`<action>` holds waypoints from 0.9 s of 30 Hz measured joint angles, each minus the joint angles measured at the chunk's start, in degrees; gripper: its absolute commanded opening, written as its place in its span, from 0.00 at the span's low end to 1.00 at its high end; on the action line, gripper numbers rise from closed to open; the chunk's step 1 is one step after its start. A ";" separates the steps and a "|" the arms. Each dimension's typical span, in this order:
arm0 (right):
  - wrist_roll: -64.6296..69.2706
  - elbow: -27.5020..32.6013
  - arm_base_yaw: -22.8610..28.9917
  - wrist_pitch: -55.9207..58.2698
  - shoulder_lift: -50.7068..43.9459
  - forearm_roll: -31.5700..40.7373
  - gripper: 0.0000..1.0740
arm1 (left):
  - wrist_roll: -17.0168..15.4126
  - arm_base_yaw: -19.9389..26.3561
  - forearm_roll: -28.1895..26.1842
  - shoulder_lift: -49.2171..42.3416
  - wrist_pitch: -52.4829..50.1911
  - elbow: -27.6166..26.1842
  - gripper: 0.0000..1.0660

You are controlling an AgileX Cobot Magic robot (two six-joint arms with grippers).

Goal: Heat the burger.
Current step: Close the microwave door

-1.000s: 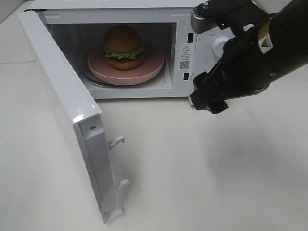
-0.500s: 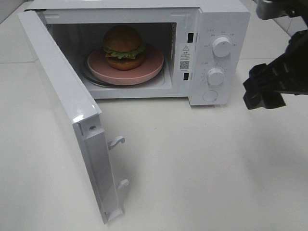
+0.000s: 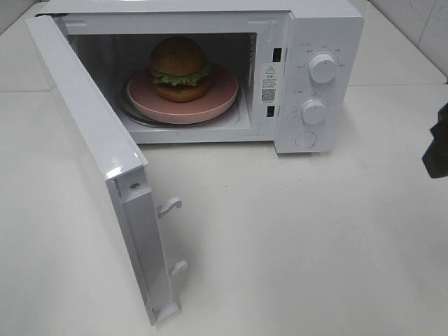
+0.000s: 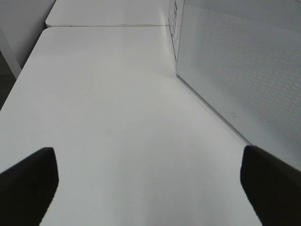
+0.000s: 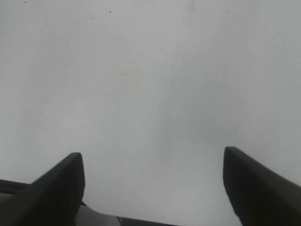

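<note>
The burger (image 3: 180,68), with a golden-brown bun, green lettuce and a dark patty, stands upright on a round pink plate (image 3: 220,98) inside the open white microwave (image 3: 325,28). Neither gripper is near it. In the exterior high view only a dark part of the right arm (image 3: 438,143) shows, at the right edge. Over bare white table my right gripper (image 5: 153,188) is open with nothing between its fingers. My left gripper (image 4: 150,188) is also open and empty, low over the table beside the microwave door (image 4: 235,61).
The microwave door (image 3: 91,140) swings out wide to the front left, its latch hooks pointing right. Two knobs (image 3: 322,68) (image 3: 314,110) sit on the control panel. A white table (image 3: 294,245) spreads in front of the oven.
The right arm has pulled back from in front of the microwave's control panel to the right edge of the exterior high view. Burger, plate and door have not moved.
</note>
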 measured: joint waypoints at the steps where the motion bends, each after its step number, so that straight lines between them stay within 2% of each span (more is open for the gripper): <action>1: 0.00 0.00 0.00 1.26 -1.26 0.06 0.71 | 0.00 0.00 0.00 0.00 0.00 0.00 0.92; 11: -0.11 0.00 0.00 5.44 -8.77 1.49 0.71 | 0.00 0.00 0.00 0.00 0.00 0.00 0.92; 18: -2.18 0.17 0.00 6.02 -18.45 2.81 0.71 | 0.00 0.00 0.00 0.00 0.00 0.00 0.92; 21: -2.69 2.18 -0.23 5.84 -22.80 2.81 0.72 | 0.00 0.00 0.00 0.00 0.00 0.00 0.92; 24: -3.32 5.56 -2.75 5.50 -26.93 2.81 0.72 | 0.00 0.00 0.00 0.00 0.00 0.00 0.92; 25: -4.64 8.14 -5.10 5.10 -29.51 2.81 0.72 | 0.00 0.00 0.00 0.00 0.00 0.00 0.92; 27: -5.10 9.05 -6.19 4.76 -30.65 2.86 0.72 | 0.00 0.00 0.00 0.00 0.00 0.00 0.92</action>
